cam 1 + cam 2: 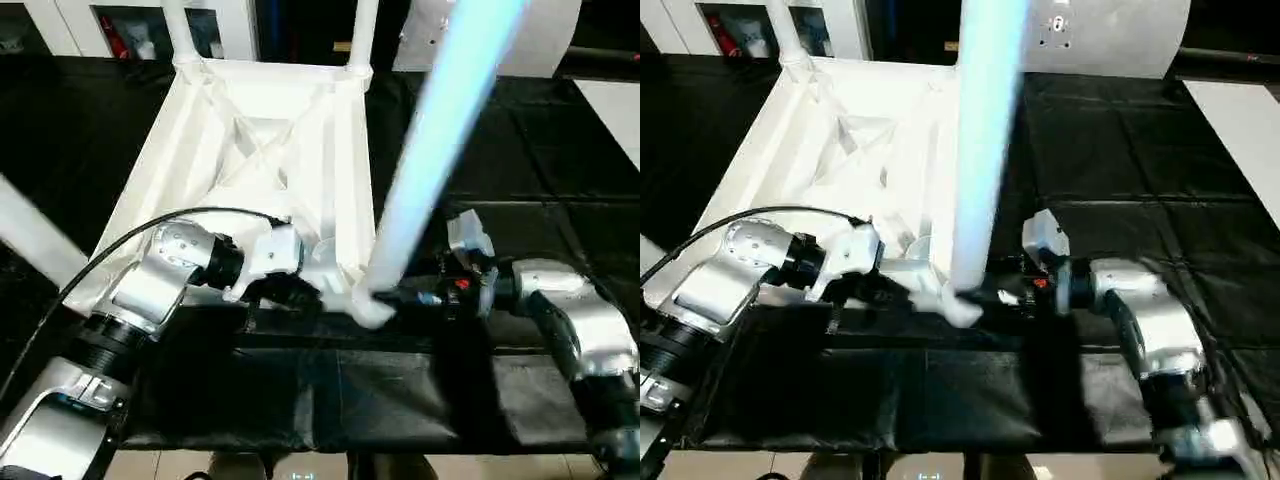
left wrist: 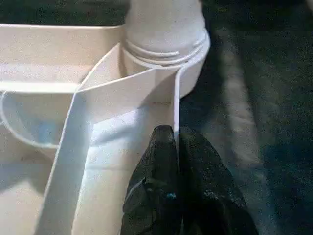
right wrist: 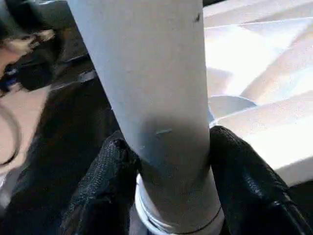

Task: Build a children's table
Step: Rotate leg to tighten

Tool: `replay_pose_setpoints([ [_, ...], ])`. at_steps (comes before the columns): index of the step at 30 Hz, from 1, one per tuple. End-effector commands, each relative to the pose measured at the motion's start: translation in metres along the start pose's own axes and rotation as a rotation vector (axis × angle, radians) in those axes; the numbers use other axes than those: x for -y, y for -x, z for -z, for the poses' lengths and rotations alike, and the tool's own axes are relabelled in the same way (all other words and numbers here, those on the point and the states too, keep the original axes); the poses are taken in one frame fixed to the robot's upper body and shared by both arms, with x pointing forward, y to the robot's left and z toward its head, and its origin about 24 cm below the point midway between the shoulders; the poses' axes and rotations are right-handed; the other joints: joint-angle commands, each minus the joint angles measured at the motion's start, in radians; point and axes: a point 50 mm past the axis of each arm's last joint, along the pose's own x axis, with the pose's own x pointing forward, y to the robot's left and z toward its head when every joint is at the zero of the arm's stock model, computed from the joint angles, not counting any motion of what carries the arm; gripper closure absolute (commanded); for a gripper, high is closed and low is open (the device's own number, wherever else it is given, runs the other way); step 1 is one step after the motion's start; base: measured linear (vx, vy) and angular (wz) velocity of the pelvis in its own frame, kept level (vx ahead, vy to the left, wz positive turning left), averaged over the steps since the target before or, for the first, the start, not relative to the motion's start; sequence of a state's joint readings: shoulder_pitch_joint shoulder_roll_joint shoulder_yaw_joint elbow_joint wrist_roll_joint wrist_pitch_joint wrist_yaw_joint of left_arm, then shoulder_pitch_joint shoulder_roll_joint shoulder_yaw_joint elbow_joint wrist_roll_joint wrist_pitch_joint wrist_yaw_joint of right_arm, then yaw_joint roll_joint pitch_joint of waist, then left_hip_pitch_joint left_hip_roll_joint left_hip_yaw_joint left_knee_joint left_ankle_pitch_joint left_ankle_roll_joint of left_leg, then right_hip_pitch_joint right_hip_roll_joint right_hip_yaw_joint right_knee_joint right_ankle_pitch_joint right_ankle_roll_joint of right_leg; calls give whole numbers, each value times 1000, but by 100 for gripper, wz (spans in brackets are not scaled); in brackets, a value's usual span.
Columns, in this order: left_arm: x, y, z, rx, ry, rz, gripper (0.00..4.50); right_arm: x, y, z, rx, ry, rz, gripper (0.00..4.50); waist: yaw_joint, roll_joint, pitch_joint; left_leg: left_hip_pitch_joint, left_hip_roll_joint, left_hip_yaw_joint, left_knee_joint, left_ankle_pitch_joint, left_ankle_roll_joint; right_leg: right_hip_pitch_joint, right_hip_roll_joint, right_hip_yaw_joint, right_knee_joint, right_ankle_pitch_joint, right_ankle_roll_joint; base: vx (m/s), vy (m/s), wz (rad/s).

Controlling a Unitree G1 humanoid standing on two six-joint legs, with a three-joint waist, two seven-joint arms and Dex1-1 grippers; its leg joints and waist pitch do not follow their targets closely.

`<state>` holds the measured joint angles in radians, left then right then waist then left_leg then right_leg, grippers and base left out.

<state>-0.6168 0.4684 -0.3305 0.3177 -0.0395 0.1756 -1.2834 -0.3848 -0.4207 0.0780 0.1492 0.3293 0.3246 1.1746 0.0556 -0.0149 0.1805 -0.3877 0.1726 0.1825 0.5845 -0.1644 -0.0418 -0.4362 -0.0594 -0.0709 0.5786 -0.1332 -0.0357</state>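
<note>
From the head camera, the white children's table top lies upside down on the black-covered tabletop, X-ribs up, with 2 legs standing in its far corner sockets. The left hand sits at the near rim, and a third and a fourth leg stand in the near corner sockets. In the left wrist view, the left hand's fingers are clenched on the thin rim wall. In the right wrist view, the right hand grasps the leg's base just above the socket.
</note>
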Motion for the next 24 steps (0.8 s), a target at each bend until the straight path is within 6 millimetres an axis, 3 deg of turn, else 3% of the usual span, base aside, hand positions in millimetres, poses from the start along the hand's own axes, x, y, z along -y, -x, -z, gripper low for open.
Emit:
replay_pose_setpoints([
  [1,-2,-21,-22,93,0,-46,450,-5,-26,2,23,-64,129,256,-5,8,-86,21,55,-24,-66,-203,65,59,-89,52,-72,-438,-188,0,0,0],
  [3,-3,-26,-27,110,22,-81,450,-3,-35,1,48,-91,232,256,-24,-1,-84,15,51,-33,-71,-243,25,64,-91,45,-78,-512,-159,0,0,0],
  [4,-4,-38,-35,130,66,-155,450,1,-51,0,69,-159,435,256,-29,5,-82,13,50,-36,-72,-250,16,65,-93,45,-80,-529,-149,0,0,0],
  [5,-5,-41,-36,133,76,-172,450,2,-54,1,70,-174,475,256,-44,2,-79,18,45,-38,-71,-295,-1,57,-94,41,-92,-593,-124,0,0,0],
  [6,-6,-43,-38,138,86,-191,450,2,-57,0,73,-187,511,256,-50,-1,-78,19,43,-37,-70,-300,-1,57,-94,42,-95,-610,-112,0,0,0],
  [7,-9,-55,-48,182,143,-280,450,4,-70,-4,105,-227,629,256,-57,12,-74,21,42,-36,-69,-316,-3,50,-91,42,-102,-627,-104,0,0,0],
  [10,-11,-64,-55,205,169,-329,450,5,-78,-8,117,-230,679,256,-65,9,-74,23,38,-36,-66,-314,12,48,-89,40,-107,-617,-97,0,0,0],
  [11,-11,-68,-58,207,164,-343,450,6,-80,-9,123,-224,686,221,-67,2,-74,25,34,-32,-65,-316,31,46,-85,41,-111,-610,-87,0,0,0],
  [13,-13,-68,-59,199,161,-361,450,5,-76,-9,130,-233,694,200,-64,4,-76,24,36,-31,-67,-298,46,47,-83,44,-108,-581,-84,0,0,0],
  [18,-15,-54,-48,145,121,-365,450,6,-58,-5,128,-232,672,147,-53,13,-82,21,44,-31,-71,-271,61,55,-83,49,-92,-454,-122,0,0,0],
  [19,-15,-50,-44,129,117,-365,450,7,-52,-4,123,-228,673,128,-50,24,-82,20,44,-31,-71,-263,64,56,-83,50,-89,-432,-130,0,0,0],
  [20,-16,-42,-37,103,115,-364,450,9,-40,-3,114,-207,652,128,-50,18,-85,17,44,-29,-71,-249,68,61,-81,50,-85,-387,-145,0,0,0],
  [24,-16,-27,-24,74,86,-332,450,12,-12,-5,108,-132,548,96,-38,16,-91,14,42,-21,-64,-184,99,69,-83,54,-73,-279,-202,0,0,0],
])
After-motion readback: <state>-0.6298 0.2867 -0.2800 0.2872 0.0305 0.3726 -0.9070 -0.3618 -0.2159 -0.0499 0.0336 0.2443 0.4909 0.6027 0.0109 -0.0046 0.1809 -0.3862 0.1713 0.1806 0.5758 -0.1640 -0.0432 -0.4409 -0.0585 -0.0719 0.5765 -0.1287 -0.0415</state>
